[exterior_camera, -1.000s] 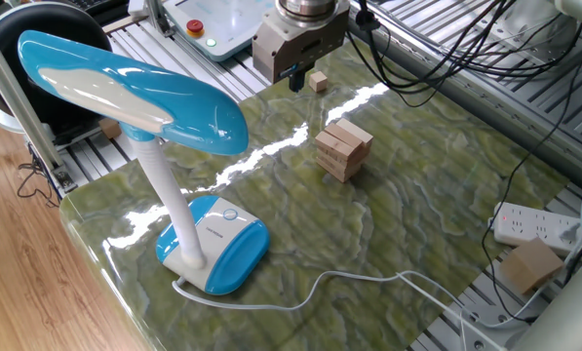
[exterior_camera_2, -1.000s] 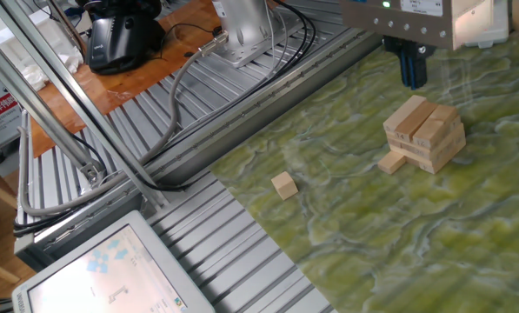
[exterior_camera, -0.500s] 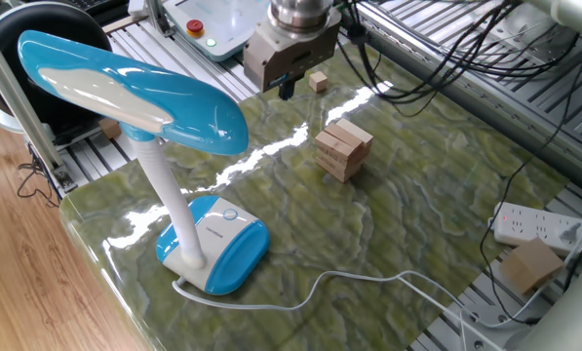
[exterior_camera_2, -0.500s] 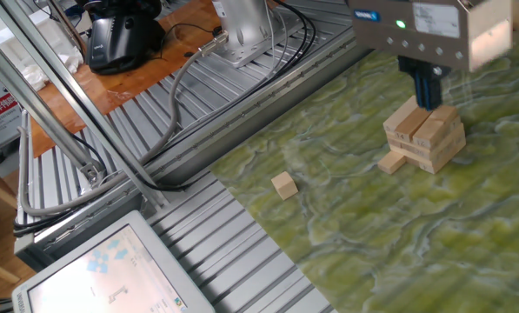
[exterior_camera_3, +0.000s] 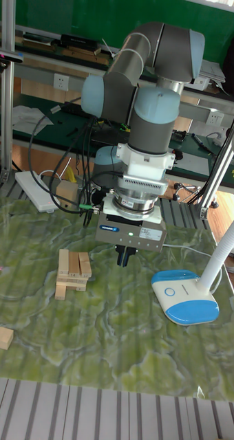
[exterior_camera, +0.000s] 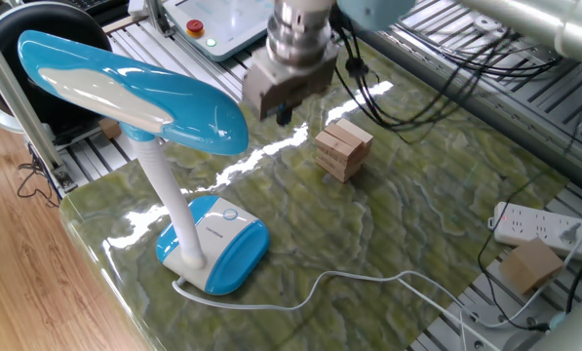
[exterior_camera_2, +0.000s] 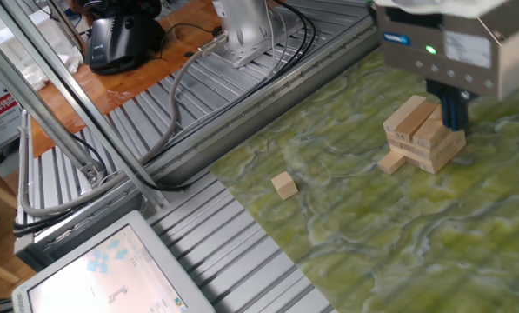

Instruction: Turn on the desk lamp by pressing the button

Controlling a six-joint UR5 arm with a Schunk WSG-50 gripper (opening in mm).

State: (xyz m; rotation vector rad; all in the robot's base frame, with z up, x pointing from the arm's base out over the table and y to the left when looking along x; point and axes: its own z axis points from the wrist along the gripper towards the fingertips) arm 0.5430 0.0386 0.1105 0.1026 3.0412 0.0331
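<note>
The desk lamp (exterior_camera: 125, 88) stands at the table's left end, its long blue-and-white head on a white curved neck (exterior_camera_3: 224, 254). The small round button (exterior_camera: 230, 215) sits on top of its blue base (exterior_camera: 217, 244); it shows again in the tall fixed view, button (exterior_camera_3: 170, 291) on base (exterior_camera_3: 184, 294). My gripper (exterior_camera: 284, 112) hangs above the table between the wooden block stack (exterior_camera: 342, 149) and the lamp head, well short of the base. Its dark fingers (exterior_camera_3: 126, 258) point down, pressed together with nothing in them, right of the base and beyond it. From the other side the gripper (exterior_camera_2: 453, 111) is just behind the stack (exterior_camera_2: 424, 130).
A small wooden cube (exterior_camera_2: 283, 184) lies near the table's edge. A grey control box with a red button (exterior_camera: 195, 26) sits behind the table. The lamp's white cord (exterior_camera: 368, 278) trails toward a power strip (exterior_camera: 539, 226) and a cardboard box (exterior_camera: 529, 263). Cables hang from the arm.
My gripper has come down a little and shifted slightly, staying beside the block stack. The lamp and the blocks have not moved.
</note>
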